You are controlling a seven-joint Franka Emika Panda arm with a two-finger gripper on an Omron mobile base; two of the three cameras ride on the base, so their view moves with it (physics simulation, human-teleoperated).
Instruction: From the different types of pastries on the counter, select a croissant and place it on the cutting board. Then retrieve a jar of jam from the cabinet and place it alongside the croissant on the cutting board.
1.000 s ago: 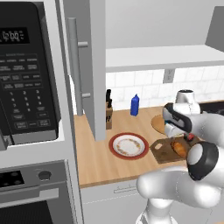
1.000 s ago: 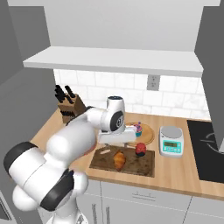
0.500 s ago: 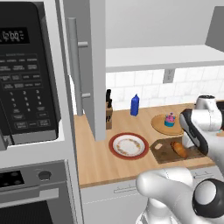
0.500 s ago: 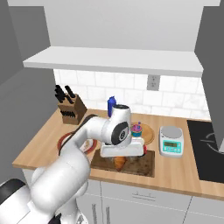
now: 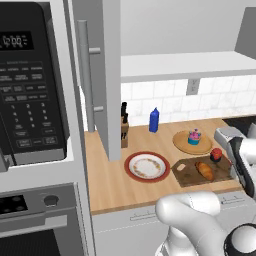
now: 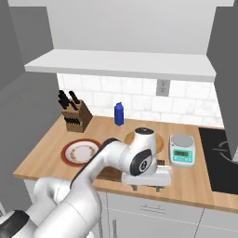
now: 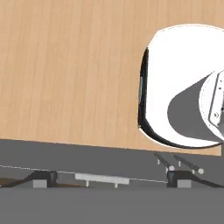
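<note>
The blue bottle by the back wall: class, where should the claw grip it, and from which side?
Grip the blue bottle around its wider body, coming level from the front. It stands upright with a narrower cap on top, and the wall sits close behind it.

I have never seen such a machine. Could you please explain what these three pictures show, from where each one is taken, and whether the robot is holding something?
It is a rendered kitchen with a white robot arm on a driving base. Two pictures come from cameras on the base, behind the arm to its left and right; the third looks along the hand. On the wooden counter lie a dark cutting board carrying a croissant and a red jar of jam, a round wooden plate with a cupcake, a red-rimmed plate, a blue bottle, a knife block and a kitchen scale. The gripper is open and holds nothing.
</note>
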